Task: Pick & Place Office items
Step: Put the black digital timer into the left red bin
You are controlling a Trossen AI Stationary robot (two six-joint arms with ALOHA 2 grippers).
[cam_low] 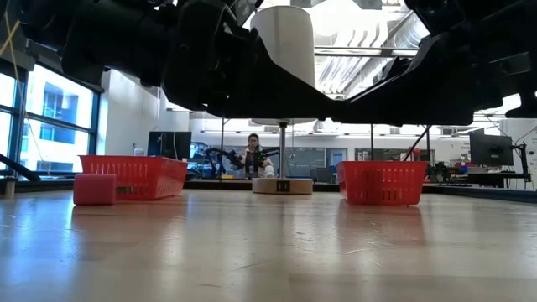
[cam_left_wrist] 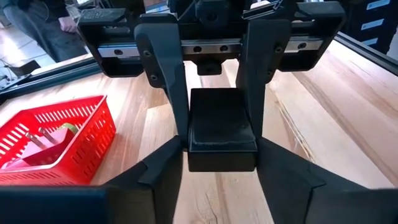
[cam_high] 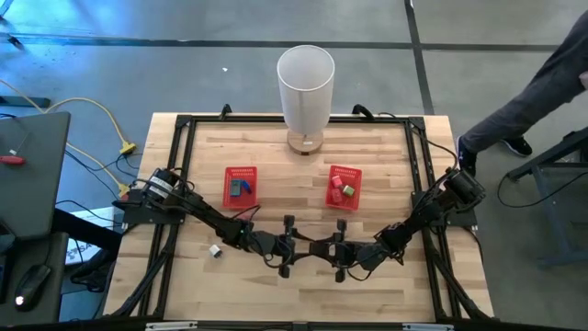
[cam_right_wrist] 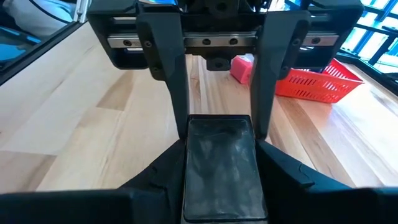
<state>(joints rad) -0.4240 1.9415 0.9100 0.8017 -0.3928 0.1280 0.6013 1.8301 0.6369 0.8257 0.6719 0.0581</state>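
1. Right end effector (cam_high: pixel 340 250) pinches a black rectangular block (cam_left_wrist: pixel 221 130), held just above the wooden surface (cam_high: pixel 386 156), midway along the edge opposite the tall white cylinder (cam_high: pixel 306 87).
2. Left end effector (cam_high: pixel 288 246) faces it nose to nose, with its fingers (cam_left_wrist: pixel 155 180) pressed against the same block. This looks like an arm-to-arm handover.
3. Likely reason: the block is bound for the other arm's side.
4. Two red mesh baskets (cam_high: pixel 241 184) (cam_high: pixel 344 186) sit mid-surface, each with small items inside.
5. A small white item (cam_high: pixel 215 250) lies loose near the left edge.
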